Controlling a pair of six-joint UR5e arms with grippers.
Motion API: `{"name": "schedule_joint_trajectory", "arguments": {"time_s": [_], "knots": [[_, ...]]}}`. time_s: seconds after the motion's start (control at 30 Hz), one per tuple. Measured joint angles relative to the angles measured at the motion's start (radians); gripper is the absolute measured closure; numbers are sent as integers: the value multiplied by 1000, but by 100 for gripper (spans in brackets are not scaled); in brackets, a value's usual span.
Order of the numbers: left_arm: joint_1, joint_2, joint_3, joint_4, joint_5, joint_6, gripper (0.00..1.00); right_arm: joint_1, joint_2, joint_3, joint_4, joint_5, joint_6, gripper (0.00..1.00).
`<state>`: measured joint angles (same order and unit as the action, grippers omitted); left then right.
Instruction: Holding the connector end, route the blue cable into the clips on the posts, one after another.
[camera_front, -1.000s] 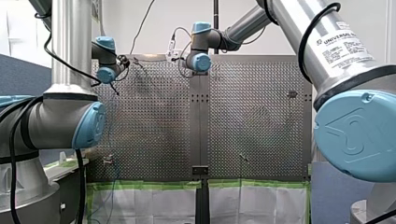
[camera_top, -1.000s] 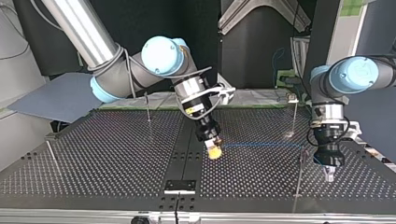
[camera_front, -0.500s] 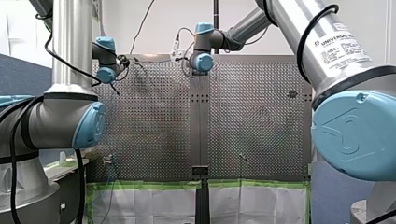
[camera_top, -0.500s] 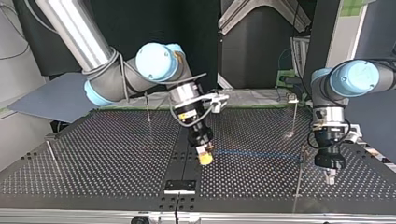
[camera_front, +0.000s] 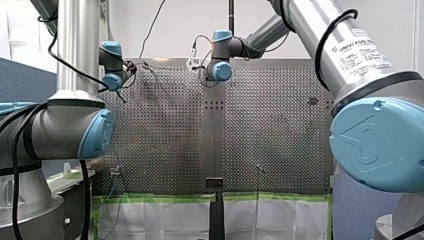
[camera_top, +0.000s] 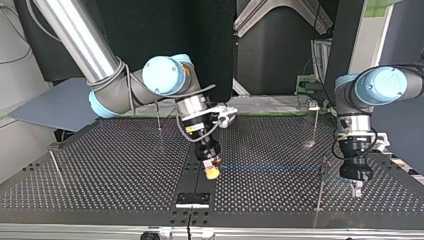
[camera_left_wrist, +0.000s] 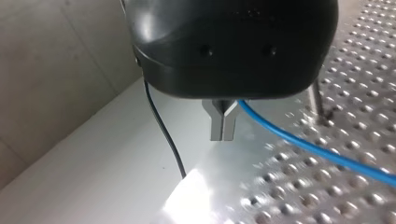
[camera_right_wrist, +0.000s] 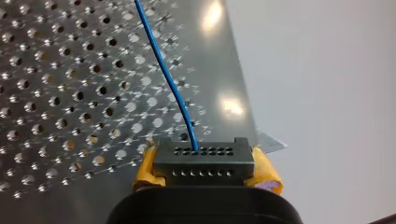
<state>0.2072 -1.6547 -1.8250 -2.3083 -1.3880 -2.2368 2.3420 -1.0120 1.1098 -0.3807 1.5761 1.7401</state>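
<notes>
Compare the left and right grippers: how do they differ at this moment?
The left gripper has bare metal fingers; the right gripper has yellow pads. The right gripper clamps the black connector; the left gripper's fingers meet with nothing seen between them, the cable passing beside. In the top view the left gripper points straight down, the right gripper tilts. Both are shut, low over the table.

I see thin posts (camera_top: 158, 117) standing on the perforated surface (camera_top: 110, 165), at the top view's left and right.
</notes>
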Motion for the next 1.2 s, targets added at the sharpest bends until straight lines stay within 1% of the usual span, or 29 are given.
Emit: {"name": "schedule_joint_trajectory", "arguments": {"time_s": [0.1, 0.2, 0.3, 0.47, 0.73, 0.77, 0.8, 0.87, 0.9, 0.93, 0.97, 1.0, 1.03, 1.07, 1.1, 1.13, 1.2], "knots": [[2, -11, 0, 6, 3, -1, 100, -1, 18, -13, 2, -3, 1, 100], [3, -16, 0, 19, 15, -9, 100, -2, 39, -32, 6, -6, 1, 100], [5, -17, 1, 27, 24, -18, 100, -2, 53, -48, 8, -8, 7, 100], [5, -19, 5, 35, 31, -30, 100, -2, 59, -67, 10, -18, 14, 100], [-3, -34, 6, 37, 38, -43, 100, -3, 61, -80, 18, -23, 16, 100], [-5, -36, 6, 37, 38, -43, 85, -4, 61, -80, 20, -23, 17, 100], [-7, -36, 6, 37, 38, -43, 85, -4, 61, -81, 21, -24, 17, 100], [-9, -37, 6, 36, 38, -42, 62, -4, 60, -81, 25, -24, 17, 100], [-10, -37, 6, 36, 37, -42, 62, -4, 60, -81, 27, -25, 17, 100], [-9, -37, 6, 35, 35, -42, 42, -4, 60, -81, 29, -25, 17, 100], [-8, -37, 6, 34, 31, -41, 29, -4, 60, -81, 32, -25, 17, 100], [-7, -37, 6, 32, 27, -41, 9, -4, 60, -81, 33, -25, 17, 100], [-6, -37, 6, 32, 25, -41, 9, -4, 60, -81, 35, -25, 17, 100], [-5, -37, 6, 29, 21, -39, 3, -4, 60, -81, 35, -25, 17, 100], [-3, -37, 6, 27, 18, -37, 3, -4, 60, -81, 36, -25, 17, 100], [-2, -36, 6, 24, 14, -35, 0, -4, 60, -81, 36, -25, 17, 100], [1, -31, 6, 11, 1, -24, 0, -4, 61, -81, 37, -25, 17, 100]]}}
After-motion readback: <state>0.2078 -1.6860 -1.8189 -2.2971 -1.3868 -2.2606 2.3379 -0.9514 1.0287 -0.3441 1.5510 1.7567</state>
